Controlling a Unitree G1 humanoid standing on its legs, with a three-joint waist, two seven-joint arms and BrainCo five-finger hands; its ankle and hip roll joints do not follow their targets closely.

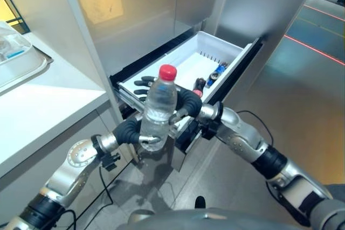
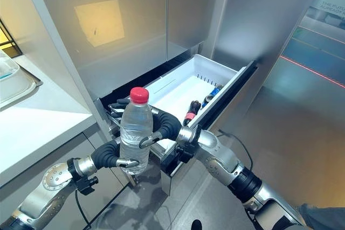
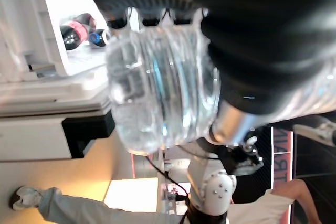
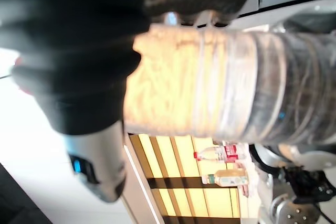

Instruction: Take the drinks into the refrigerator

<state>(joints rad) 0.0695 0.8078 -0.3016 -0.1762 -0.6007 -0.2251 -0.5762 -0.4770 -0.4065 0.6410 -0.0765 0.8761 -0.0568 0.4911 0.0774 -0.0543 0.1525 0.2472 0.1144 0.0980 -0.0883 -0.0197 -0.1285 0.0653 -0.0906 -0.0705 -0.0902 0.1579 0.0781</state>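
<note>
Clear bottle upright, clamped in left robot hand, right robot hand open beside it

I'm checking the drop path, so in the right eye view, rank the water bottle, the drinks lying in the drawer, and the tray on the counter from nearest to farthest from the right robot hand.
1. Water bottle: in the left robot hand, next to the right robot hand, upright, red cap up.
2. Drinks in the drawer: just beyond the hand, lying in the open white drawer.
3. Tray: farthest, on the white counter at the robot's left.
</note>
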